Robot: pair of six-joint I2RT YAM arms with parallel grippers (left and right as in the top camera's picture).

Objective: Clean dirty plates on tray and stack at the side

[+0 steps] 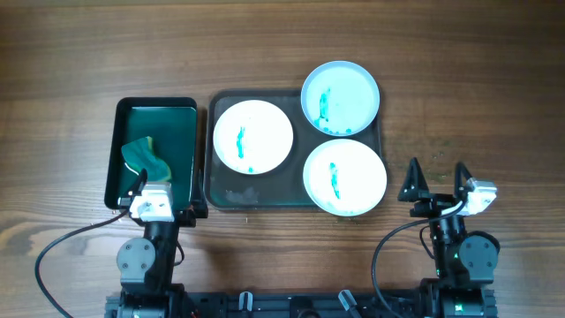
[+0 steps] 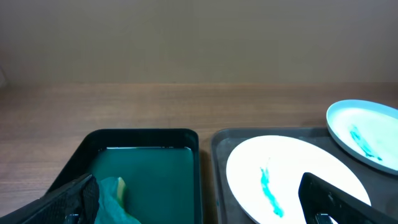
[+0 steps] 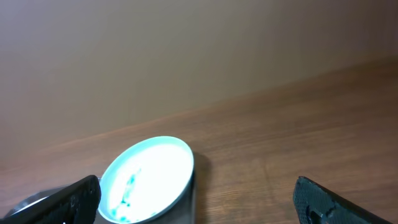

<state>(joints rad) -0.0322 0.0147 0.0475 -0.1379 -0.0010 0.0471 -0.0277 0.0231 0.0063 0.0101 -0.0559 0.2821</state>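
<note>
Three white plates with teal streaks lie on the dark grey tray [image 1: 231,194]: one at the left [image 1: 252,135], one at the lower right [image 1: 344,177], and one at the upper right [image 1: 341,97] that overhangs the tray's far corner. My left gripper [image 1: 163,199] is open and empty at the near end of the small black tray, short of the plates. In the left wrist view [image 2: 199,208] the left plate [image 2: 292,174] lies ahead to the right. My right gripper [image 1: 436,181] is open and empty over bare wood to the right of the tray. The right wrist view [image 3: 199,205] shows the upper right plate [image 3: 149,177].
A smaller black tray [image 1: 157,110] holding green liquid stands left of the grey tray. A teal sponge [image 1: 144,157] lies in it, close to my left gripper, and also shows in the left wrist view [image 2: 115,196]. Bare wooden table [image 1: 477,106] surrounds both trays.
</note>
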